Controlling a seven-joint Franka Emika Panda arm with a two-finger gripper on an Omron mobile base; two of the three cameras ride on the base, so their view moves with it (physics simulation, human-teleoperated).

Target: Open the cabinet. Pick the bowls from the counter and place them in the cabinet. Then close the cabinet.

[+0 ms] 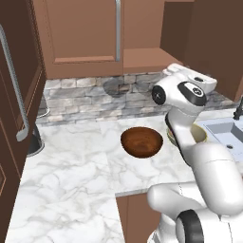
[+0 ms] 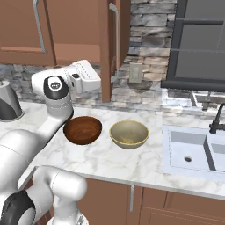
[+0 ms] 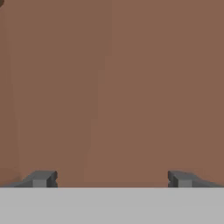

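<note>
The cabinet (image 1: 80, 33) hangs above the counter (image 1: 71, 166). Its left door is shut and its right door (image 2: 113, 52) stands swung out, baring the shelf (image 1: 142, 59). On the marble sit a dark brown wooden bowl (image 2: 82, 129) and a pale beige bowl (image 2: 128, 134) side by side. In the left base view the arm partly hides the beige bowl (image 1: 198, 135). My gripper (image 3: 111, 179) is open, fingertips (image 3: 41, 178) far apart with nothing between them, facing a plain brown wooden surface. The hand (image 2: 85, 74) hovers above the brown bowl at the height of the cabinet's bottom.
A sink (image 2: 193, 151) with a dark faucet (image 2: 217, 118) lies right of the bowls. A black-framed unit with grey panes (image 2: 197, 39) is above it. A tall dark door (image 1: 14, 95) stands at the left, with a grey vessel (image 2: 6, 105) nearby.
</note>
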